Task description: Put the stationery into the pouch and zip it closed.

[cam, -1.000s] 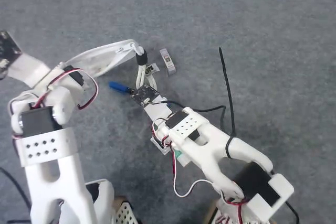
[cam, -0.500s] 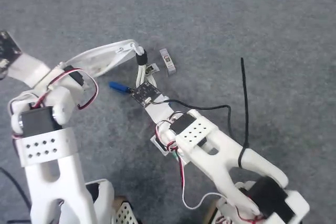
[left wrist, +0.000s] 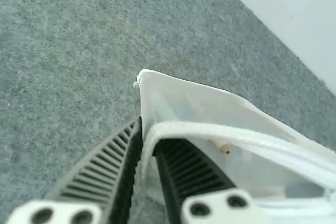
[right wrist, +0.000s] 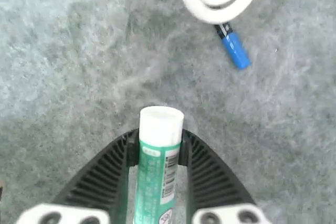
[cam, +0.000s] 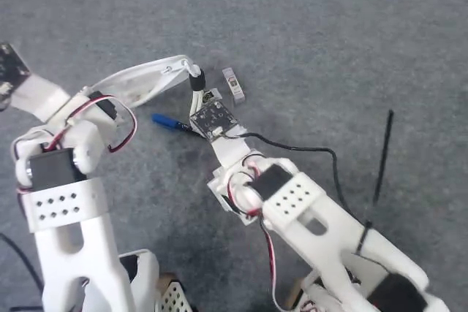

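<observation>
My left gripper (left wrist: pixel 147 129) is shut on the rim of the white pouch (left wrist: pixel 210 111), holding it up off the grey mat with its mouth open. In the high view the pouch (cam: pixel 142 78) stretches from the left arm toward the middle. My right gripper (right wrist: pixel 159 136) is shut on a green-and-white glue stick (right wrist: pixel 157 156), whose white cap points at bare grey mat. In the high view that gripper (cam: pixel 196 93) sits well short of the pouch. A blue pen (cam: pixel 170 123) lies on the mat beside it, as the right wrist view (right wrist: pixel 233 51) also shows.
A small grey block (cam: pixel 232 83) and another small item (cam: pixel 212 96) lie on the mat just right of the pouch's end. A black cable (cam: pixel 292 150) trails from the right arm. The grey mat (cam: pixel 351 56) is open to the right and far side.
The right arm's rear part has swung to the right, and its wrist has edged farther toward the pouch's end. The left arm and the pouch have stayed put.
</observation>
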